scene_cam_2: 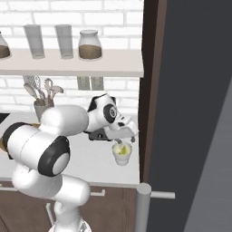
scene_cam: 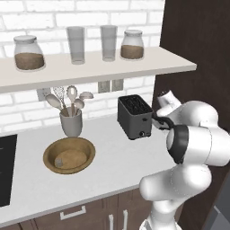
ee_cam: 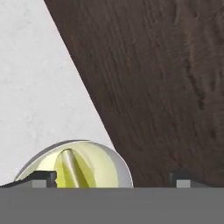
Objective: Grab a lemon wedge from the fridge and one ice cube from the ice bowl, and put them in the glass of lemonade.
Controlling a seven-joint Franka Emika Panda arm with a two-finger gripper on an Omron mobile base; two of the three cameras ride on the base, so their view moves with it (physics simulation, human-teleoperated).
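Observation:
The glass of lemonade [scene_cam_2: 122, 154] stands on the white counter close to the dark brown cabinet side. My gripper [scene_cam_2: 119, 138] hangs just above its rim, open, with nothing between its fingers. In the hand view the glass [ee_cam: 111, 164] lies low and left between the wide-apart fingertips of the gripper [ee_cam: 113, 179]. A pale yellow-green sliver, the lemon wedge [ee_cam: 68, 168], rests in the liquid. The ice bowl [scene_cam: 50, 152], tan wood, sits on the counter left of the toaster with a pale lump inside. The grey fridge [scene_cam_2: 195, 118] rises at the right, its bar handle [scene_cam_2: 142, 204] low down.
A black toaster [scene_cam: 134, 117] stands between the ice bowl and the arm. A grey utensil cup [scene_cam: 71, 123] is behind the bowl. The shelf [scene_cam: 90, 65] above carries two jars and two tall glasses. The brown cabinet side [ee_cam: 166, 87] is right beside the glass.

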